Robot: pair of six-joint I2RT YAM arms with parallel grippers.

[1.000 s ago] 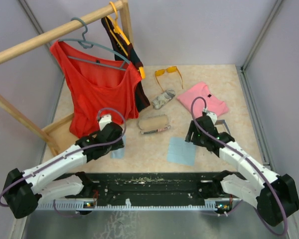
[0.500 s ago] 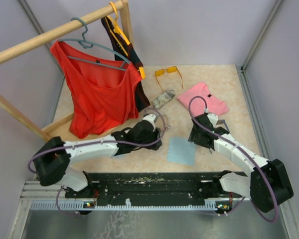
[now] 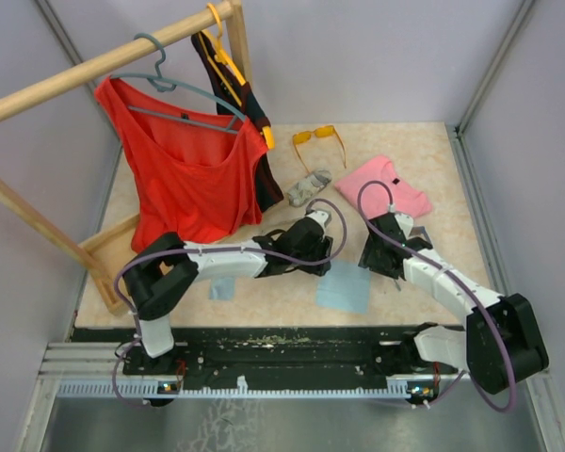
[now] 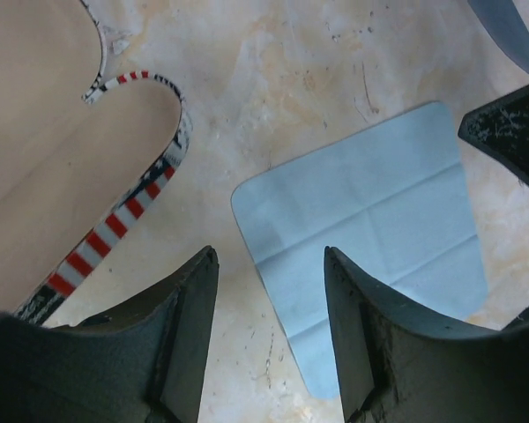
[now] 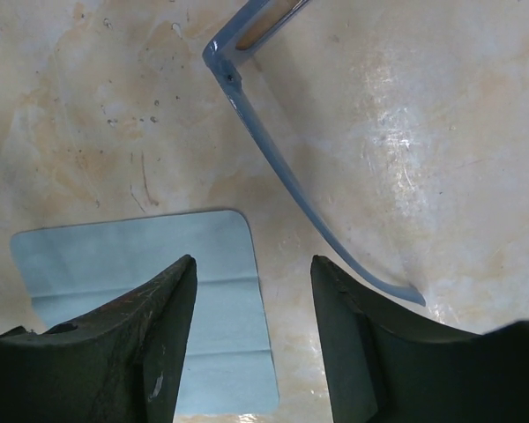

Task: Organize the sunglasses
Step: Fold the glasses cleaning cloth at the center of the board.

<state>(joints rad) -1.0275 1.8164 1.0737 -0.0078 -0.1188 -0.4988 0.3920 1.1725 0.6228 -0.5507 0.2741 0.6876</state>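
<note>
Overhead view of a table (image 3: 433, 169). The orange sunglasses (image 3: 318, 139) lie at its 12 o'clock, well apart from both arms. The left gripper (image 4: 269, 264), jaws apart and empty, is above the edge of a blue cloth (image 4: 370, 220). A case (image 4: 35, 159) with a red-and-white striped rim lies at its 10 o'clock. The right gripper (image 5: 253, 264), also parted and empty, has the blue-grey sunglasses (image 5: 222, 62) at its 1 o'clock.
</note>
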